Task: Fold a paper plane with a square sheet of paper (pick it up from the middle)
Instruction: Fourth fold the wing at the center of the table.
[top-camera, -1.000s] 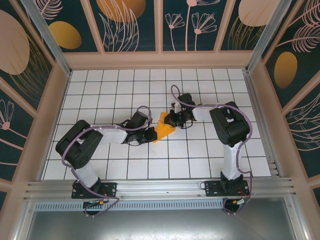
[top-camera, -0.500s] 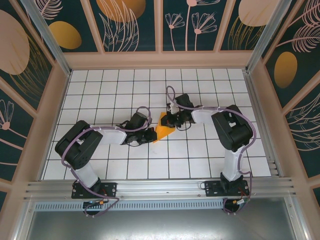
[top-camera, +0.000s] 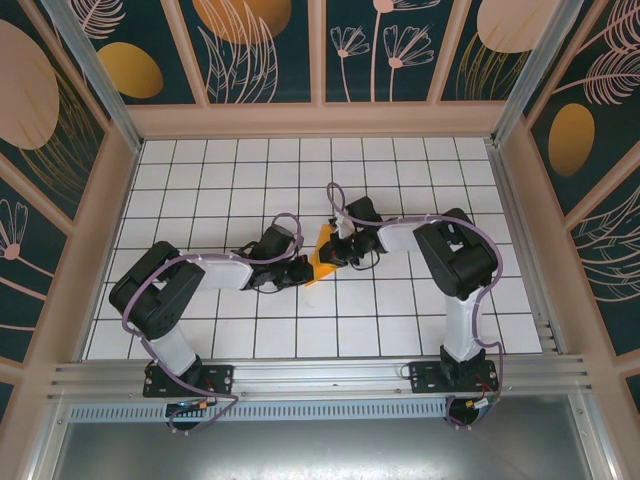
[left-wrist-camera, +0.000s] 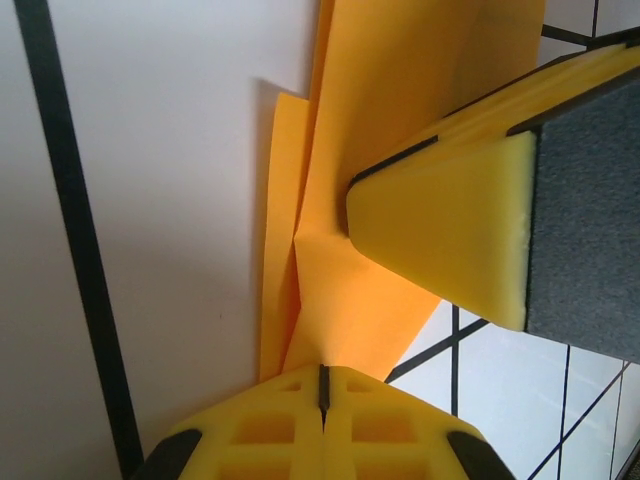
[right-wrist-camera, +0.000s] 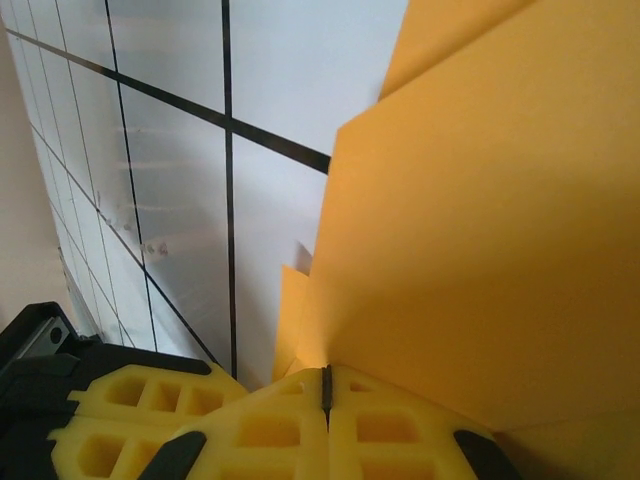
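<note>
While tight on paper (left-wrist-camera: 400, 100), L+R fingers (left-wrist-camera: 260, 430)

Left hand (top-camera: 300, 271) and right hand (top-camera: 340, 249) flank the folded paper (top-camera: 320, 262); table (top-camera: 400, 330) around lies open.

Enclosure surroundings, seen from above.
White black-gridded desk (top-camera: 200, 170) is sitting evenly lit; dark teal plant-patterned walls (top-camera: 265, 60) are enclosing it, aluminium rail (top-camera: 320, 375) running along the near edge.

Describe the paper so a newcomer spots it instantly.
Find the white grid table. At its middle the left claw and right claw meet, both pinching the paper, a folded bright-orange piece. The wall ovals are duller orange and painted flat.
</note>
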